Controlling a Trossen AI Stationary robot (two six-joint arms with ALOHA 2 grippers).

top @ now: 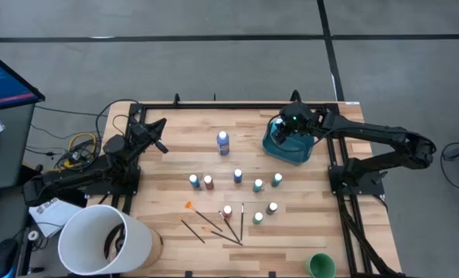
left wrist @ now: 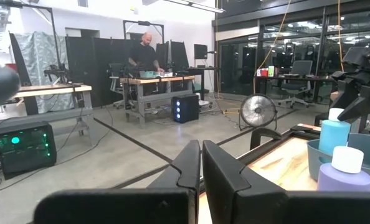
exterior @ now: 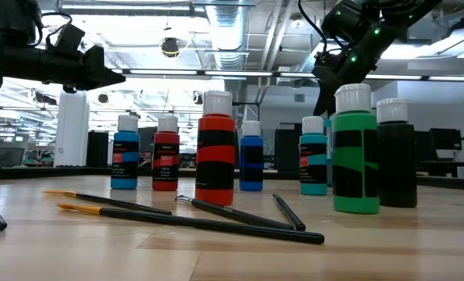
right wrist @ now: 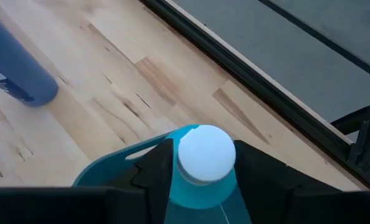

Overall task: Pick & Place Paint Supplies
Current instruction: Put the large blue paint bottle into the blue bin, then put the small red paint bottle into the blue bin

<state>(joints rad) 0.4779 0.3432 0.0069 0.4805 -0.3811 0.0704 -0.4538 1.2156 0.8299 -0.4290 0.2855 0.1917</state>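
Held bottle: a light-blue paint bottle with a white cap sits between the fingers of the right gripper, directly over the teal tub at the far right of the table
Right claw: clenched on that bottle just under the cap, one dark finger on each side of the body
Handling: likely light, stiff plastic with smooth round sides that could slip or twist; the shoulder under the cap looks like the surest place to pinch, and it should stay upright when let go
Tall bottle: a taller blue bottle stands alone on the far middle of the table, left of the tub
Small bottles: a loose group stands in the middle of the table, among them a red one, a green one and a dark one; all upright, apart from one another, each easy to grip at the body
Brushes: thin brushes lie flat on the near side, some crossing; light, stiff and low, so harder to pinch off the wood
Left claw: the left gripper hangs at the far left edge, fingers pressed together, empty, well apart from the supplies
Bucket: a big white bucket stands at the near left corner
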